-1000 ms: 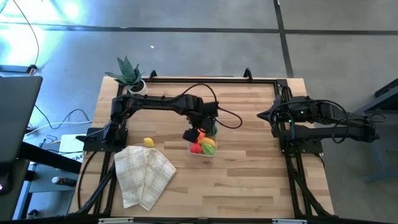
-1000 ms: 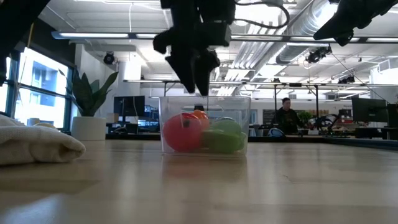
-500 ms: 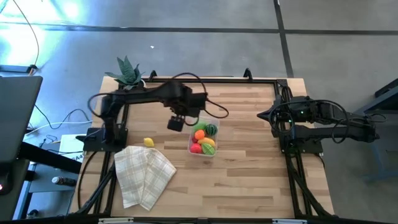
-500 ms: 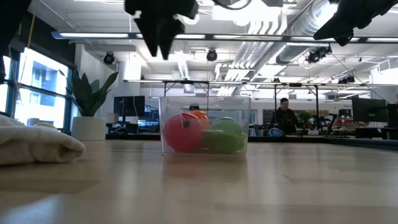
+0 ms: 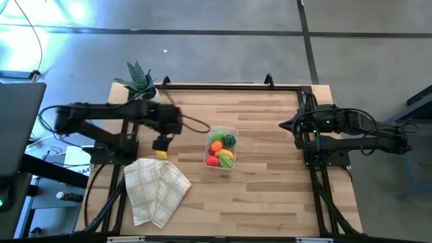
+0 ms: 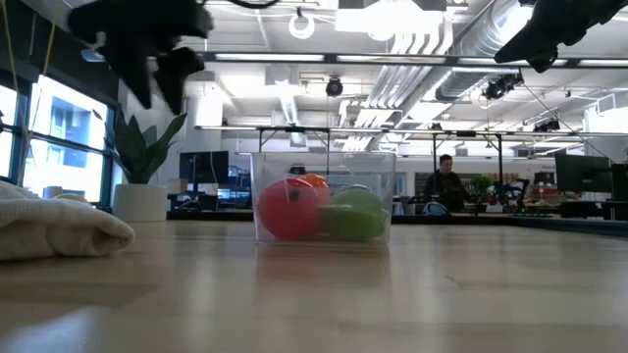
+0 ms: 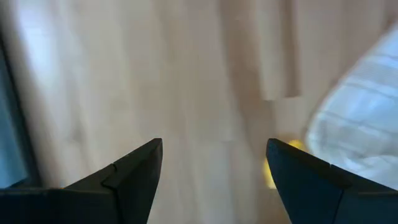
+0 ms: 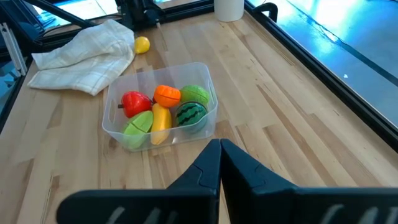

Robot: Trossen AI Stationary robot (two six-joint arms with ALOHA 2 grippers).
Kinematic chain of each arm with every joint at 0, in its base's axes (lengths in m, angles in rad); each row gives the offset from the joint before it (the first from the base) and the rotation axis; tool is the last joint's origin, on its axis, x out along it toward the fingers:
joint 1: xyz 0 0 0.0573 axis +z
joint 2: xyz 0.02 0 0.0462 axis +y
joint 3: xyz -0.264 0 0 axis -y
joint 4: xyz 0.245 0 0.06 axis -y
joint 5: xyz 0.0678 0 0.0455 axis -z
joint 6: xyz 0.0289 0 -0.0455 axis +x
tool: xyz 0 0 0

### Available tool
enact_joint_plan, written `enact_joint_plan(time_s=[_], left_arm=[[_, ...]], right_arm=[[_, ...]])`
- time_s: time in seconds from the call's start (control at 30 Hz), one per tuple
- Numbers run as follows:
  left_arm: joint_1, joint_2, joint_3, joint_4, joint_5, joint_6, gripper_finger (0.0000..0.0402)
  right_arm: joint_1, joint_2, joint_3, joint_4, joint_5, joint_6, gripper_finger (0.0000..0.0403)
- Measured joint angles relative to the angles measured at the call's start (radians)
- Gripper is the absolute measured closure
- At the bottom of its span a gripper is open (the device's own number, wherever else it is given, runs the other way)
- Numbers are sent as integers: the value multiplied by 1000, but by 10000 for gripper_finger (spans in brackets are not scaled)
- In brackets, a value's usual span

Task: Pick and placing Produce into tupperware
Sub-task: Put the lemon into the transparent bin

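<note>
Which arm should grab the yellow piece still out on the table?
Left. Its open hand hangs right above the yellow piece beside the checked cloth. The right hand, shut, is parked beyond the tupperware.

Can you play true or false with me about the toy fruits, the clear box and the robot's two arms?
1. The tupperware lies tipped on its side. False: it stands upright and open on the table.
2. One yellow fruit lies outside the tub, beside the checked cloth. True.
3. The left gripper holds a red fruit. False: its fingers are open and empty, above the yellow fruit.
4. The striped green melon is in the tub. True.
5. The right gripper is over the tub. False: it is shut and waits at the table's right edge.
</note>
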Motion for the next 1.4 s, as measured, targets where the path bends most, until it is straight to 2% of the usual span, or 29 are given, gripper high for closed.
enact_joint_plan(time_s=[0.2, 0.33, 0.43, 0.5, 0.8, 1.17, 1.4], left_arm=[[0, -194, -262, 149, 192, 4, 145], [-1, -217, -357, 145, 239, 22, 159], [0, -212, -395, 153, 241, 95, 168], [0, -202, -413, 158, 221, 164, 175], [0, -105, -414, 152, 289, 202, 201], [0, 61, -414, 204, 354, 81, 220], [0, 78, -414, 207, 315, 40, 210]], right_arm=[[0, 0, 0, 0, 0, 0, 403], [0, 0, 0, 0, 0, 0, 403], [0, 0, 0, 0, 0, 0, 403], [0, 0, 0, 0, 0, 0, 403], [0, 0, 0, 0, 0, 0, 403], [0, 0, 0, 0, 0, 0, 403], [0, 0, 0, 0, 0, 0, 403]])
